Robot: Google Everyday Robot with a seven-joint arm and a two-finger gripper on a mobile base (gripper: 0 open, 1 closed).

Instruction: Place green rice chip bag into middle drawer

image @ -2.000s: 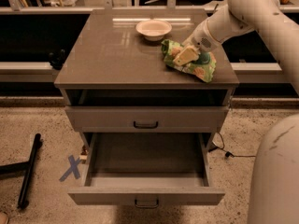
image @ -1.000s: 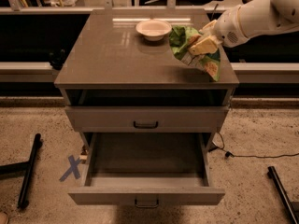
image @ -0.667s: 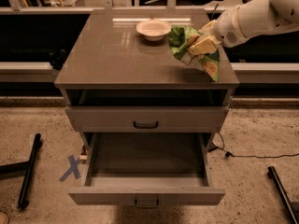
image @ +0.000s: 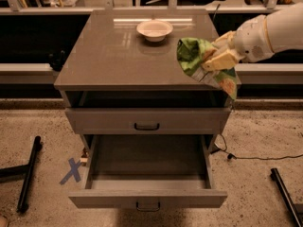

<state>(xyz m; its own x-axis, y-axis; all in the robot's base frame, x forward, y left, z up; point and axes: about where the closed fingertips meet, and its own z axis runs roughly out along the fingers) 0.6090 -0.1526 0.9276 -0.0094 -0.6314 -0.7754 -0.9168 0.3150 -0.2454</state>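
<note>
The green rice chip bag hangs crinkled in the air above the right front part of the grey cabinet top. My gripper reaches in from the right and is shut on the bag, with one tan finger across its front. The bag's lower end droops past the cabinet's front right corner. The middle drawer is pulled out wide open below, its grey inside bare, with a dark bar handle on its front. The drawer above it is closed.
A white bowl stands at the back middle of the cabinet top. A blue X mark and a black bar lie on the floor at the left. A cable and another black bar lie at the right.
My gripper has lifted the bag off the cabinet top and carried it forward toward the front right corner. The arm has drawn back to the right.
</note>
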